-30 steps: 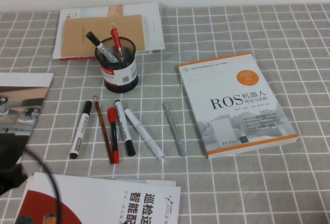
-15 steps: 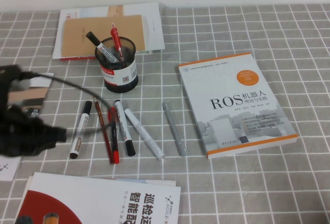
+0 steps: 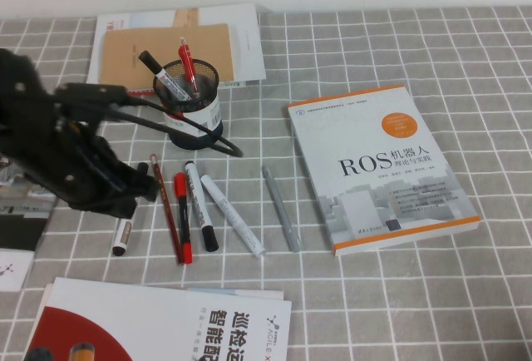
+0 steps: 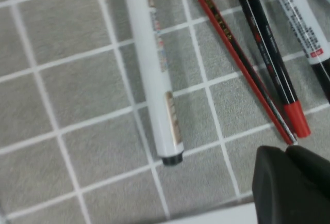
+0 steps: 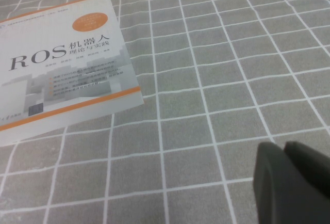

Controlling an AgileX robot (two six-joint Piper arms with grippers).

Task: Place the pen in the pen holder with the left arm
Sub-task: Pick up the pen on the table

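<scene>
Left wrist view has the left hand (image 4: 289,182) hovering just above the pen (image 4: 152,69), empty, fingers seemingly pressed together; the approach step. Next it must spread and straddle the barrel. The pen holder (image 3: 191,103) stands beyond; the right hand (image 5: 291,182) parked, pressed together

Pen (image 4: 152,69) open on outer side; red pencil (image 4: 242,64) crowds the other.

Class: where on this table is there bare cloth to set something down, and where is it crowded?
Bare cloth lies right of the ROS book, where the right gripper hangs. Crowded: the pen and the other markers below the pen holder, under the left gripper.
</scene>
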